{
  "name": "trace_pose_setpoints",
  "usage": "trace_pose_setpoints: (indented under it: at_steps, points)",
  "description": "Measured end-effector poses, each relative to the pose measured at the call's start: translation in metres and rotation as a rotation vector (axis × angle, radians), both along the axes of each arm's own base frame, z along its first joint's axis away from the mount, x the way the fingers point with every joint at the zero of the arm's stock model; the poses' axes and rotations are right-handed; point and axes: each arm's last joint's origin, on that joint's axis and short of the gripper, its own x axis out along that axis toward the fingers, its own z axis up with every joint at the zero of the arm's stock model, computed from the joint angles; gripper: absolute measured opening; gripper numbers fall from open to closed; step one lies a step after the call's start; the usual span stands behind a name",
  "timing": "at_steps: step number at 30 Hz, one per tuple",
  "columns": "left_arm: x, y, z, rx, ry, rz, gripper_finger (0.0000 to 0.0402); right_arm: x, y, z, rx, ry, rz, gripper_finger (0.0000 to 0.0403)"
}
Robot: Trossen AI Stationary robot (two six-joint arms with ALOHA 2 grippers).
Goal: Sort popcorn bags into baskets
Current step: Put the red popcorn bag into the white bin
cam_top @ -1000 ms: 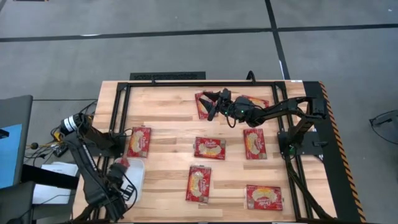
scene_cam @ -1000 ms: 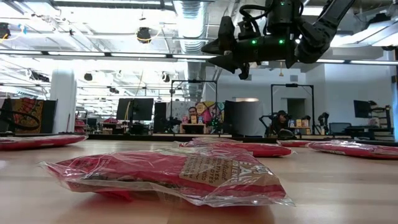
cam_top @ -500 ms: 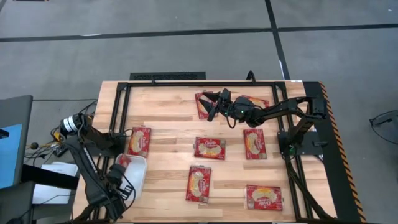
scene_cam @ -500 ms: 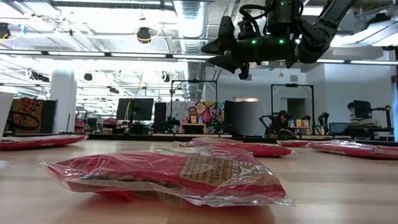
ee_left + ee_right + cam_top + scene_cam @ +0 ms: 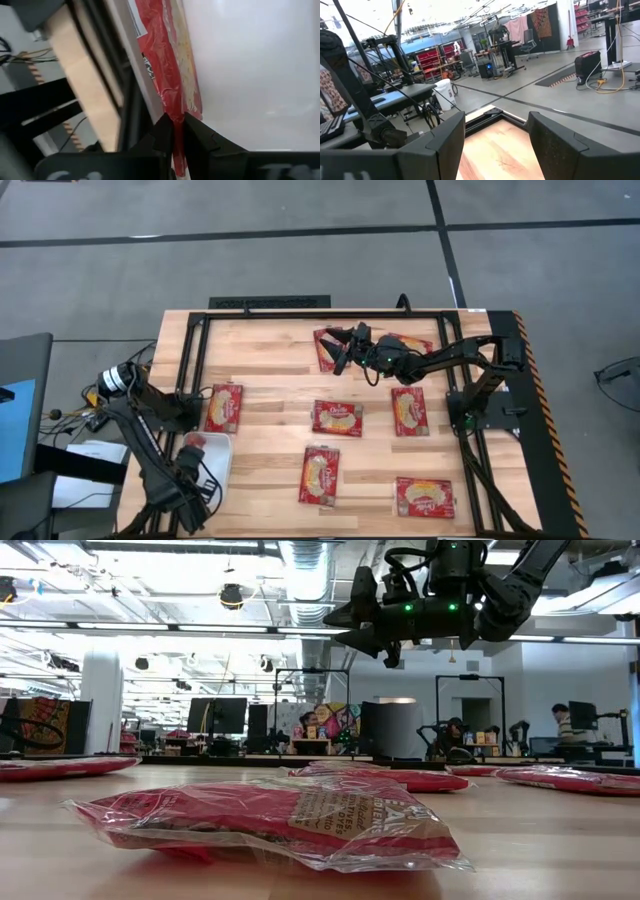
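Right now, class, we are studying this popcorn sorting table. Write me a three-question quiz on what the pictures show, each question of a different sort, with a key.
1. True or false: the left end effector is shut on a popcorn bag over the white tray.
2. Multiple choice: the right end effector hangs (a) above the bags at the table's far side, (b) inside the tray, (c) beyond the table's edge.
3. Fill in: in the high view, the bags lying flat on the wooden table outside the tray number ___.

Key: 1 true; 2 a; 3 seven.
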Motion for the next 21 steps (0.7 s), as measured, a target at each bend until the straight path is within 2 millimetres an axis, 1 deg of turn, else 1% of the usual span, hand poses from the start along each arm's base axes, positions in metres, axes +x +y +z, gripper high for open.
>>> trace_pose_setpoints:
  at_steps: [10, 21]
  points:
    - [-0.0035, -0.0023, -0.0001, -0.007, -0.001, -0.024, 0.0051, 0.0009, 0.0031, -0.0011, 0.003, 0.012, 0.010, 0.0240]
    - [-0.0091, -0.0055, 0.0005, -0.046, 0.077, 0.003, 0.0040, 0.0012, 0.0040, -0.0011, 0.003, 0.012, 0.014, 0.0240]
